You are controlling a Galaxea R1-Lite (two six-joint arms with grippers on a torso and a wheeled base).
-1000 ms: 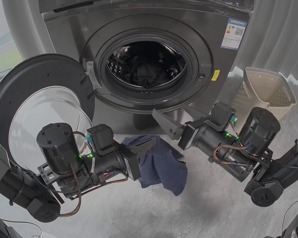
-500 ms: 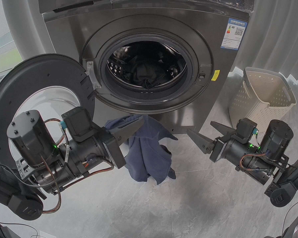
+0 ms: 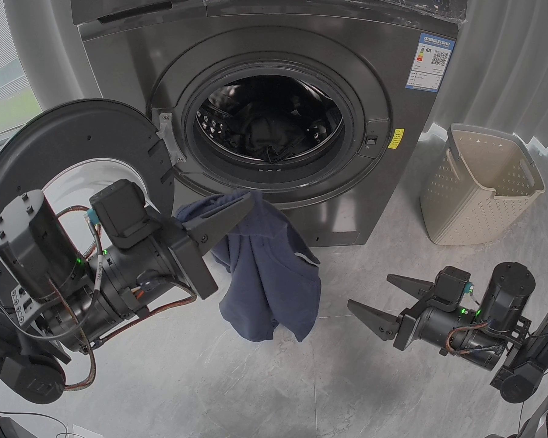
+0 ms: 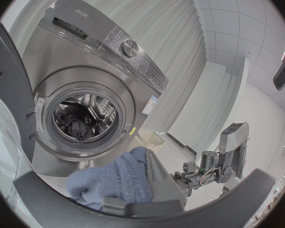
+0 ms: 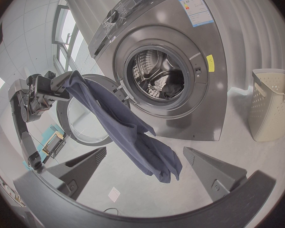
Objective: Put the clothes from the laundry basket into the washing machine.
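The left hand (image 3: 240,207) is clamped on a blue garment (image 3: 268,269), held just below the drum mouth (image 3: 268,123) of the washing machine (image 3: 347,56), with most of the cloth hanging toward the floor (image 3: 347,390). To my eye it should rise above the mouth's lower edge and reach deep before letting go, so that no tail drapes out. The right hand (image 3: 371,293) is spread wide, low and well apart. The bottom of the laundry basket (image 3: 469,202) is hidden, so I cannot tell whether more clothes are in it.
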